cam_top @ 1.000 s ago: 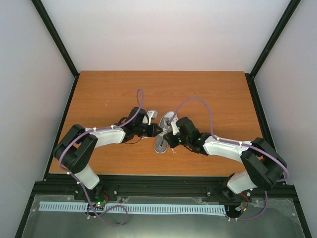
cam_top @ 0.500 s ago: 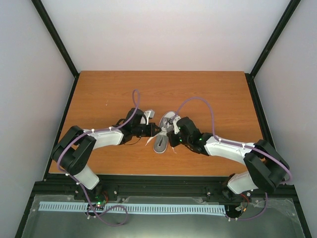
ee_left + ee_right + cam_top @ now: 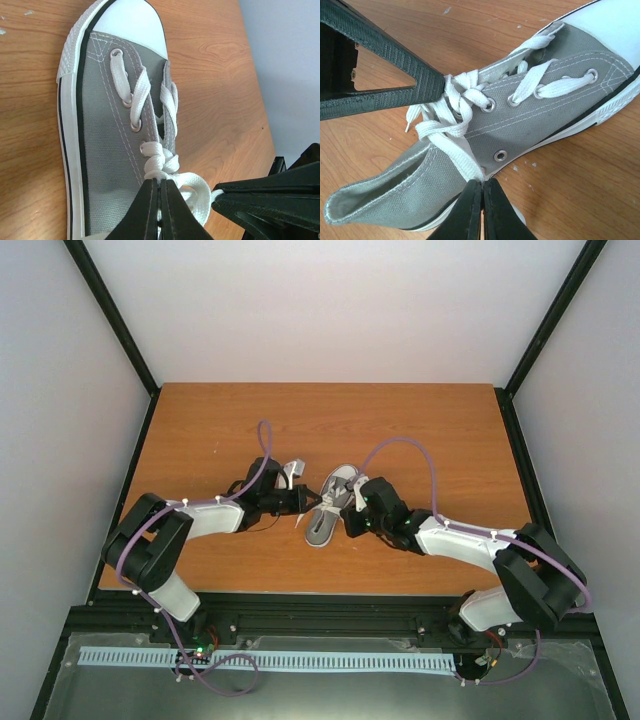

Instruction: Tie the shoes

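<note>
The grey sneaker [image 3: 327, 510] with white toe cap lies mid-table, toe toward the back. In the left wrist view the sneaker [image 3: 107, 125] fills the frame; my left gripper [image 3: 160, 183] is shut on a white lace just below the twisted knot [image 3: 159, 162]. In the right wrist view the sneaker [image 3: 535, 117] sits upright on its sole; my right gripper [image 3: 483, 183] is shut on a flat white lace strand at the sole's edge. The laces [image 3: 451, 107] cross in a loose knot over the tongue. The two grippers [image 3: 303, 499] [image 3: 346, 516] flank the shoe closely.
The wooden table [image 3: 200, 440] is walled by a black frame and white panels. Purple cables loop over both arms. The right gripper's black fingers [image 3: 270, 195] sit close beside the left gripper; the left gripper's finger [image 3: 385, 75] reaches the knot.
My left gripper has drawn back to the left with its lace. The shoe has turned a little, and the right gripper has moved slightly to the right.
</note>
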Action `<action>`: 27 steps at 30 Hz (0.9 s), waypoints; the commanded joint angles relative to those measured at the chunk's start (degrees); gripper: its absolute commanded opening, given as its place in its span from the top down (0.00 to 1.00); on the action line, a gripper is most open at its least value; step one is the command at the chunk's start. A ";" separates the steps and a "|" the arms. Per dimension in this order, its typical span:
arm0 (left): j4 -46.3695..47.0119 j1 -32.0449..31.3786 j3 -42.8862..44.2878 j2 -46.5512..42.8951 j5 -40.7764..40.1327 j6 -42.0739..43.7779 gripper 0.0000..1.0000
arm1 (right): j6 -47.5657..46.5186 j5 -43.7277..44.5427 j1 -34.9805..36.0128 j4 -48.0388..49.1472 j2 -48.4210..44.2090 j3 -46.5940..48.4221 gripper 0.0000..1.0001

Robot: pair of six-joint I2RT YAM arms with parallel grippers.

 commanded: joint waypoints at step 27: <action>-9.48 -1.38 7.38 0.17 0.16 11.55 0.71 | 0.77 -1.88 -0.77 1.19 1.99 -0.78 0.97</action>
